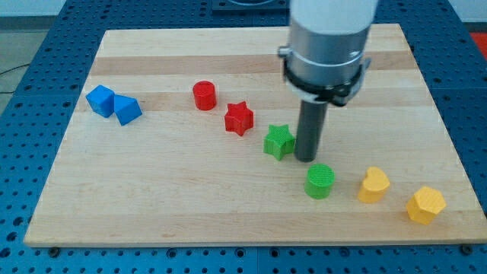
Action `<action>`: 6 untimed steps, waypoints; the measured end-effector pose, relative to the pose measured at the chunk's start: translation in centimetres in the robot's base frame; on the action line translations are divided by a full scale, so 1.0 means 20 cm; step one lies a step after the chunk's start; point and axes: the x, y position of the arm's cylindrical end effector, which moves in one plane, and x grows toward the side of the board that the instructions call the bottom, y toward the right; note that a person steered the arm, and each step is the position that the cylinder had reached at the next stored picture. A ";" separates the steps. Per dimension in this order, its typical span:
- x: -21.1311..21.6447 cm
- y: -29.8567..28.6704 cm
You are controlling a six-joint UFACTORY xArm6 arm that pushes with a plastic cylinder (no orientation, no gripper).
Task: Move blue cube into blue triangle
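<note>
Blue cube (pixel 100 100) touches blue triangle (pixel 128 110), both far toward the view's left of my tip (pixel 306 158), a bare rod without jaws. Two blue, two red, two green, two yellow blocks; green star (pixel 279 141) just beside the tip.

Pale wooden board (pixel 152 198) (smooth, matt)

counter (pixel 228 205): pale wood board | left: blue cube (pixel 100 100) touching blue triangle (pixel 127 109) | centre: red cylinder (pixel 204 96), red star (pixel 239 118), green star (pixel 279 141) | bottom right: green cylinder (pixel 319 181), yellow heart (pixel 373 185), yellow hexagon (pixel 424 205)
</note>
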 end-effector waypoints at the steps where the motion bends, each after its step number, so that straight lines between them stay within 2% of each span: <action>1: -0.12 0.07; 2: -0.19 -0.02; 3: -0.04 -0.41; 4: -0.11 -0.26; 5: -0.09 -0.12; 6: 0.14 -0.56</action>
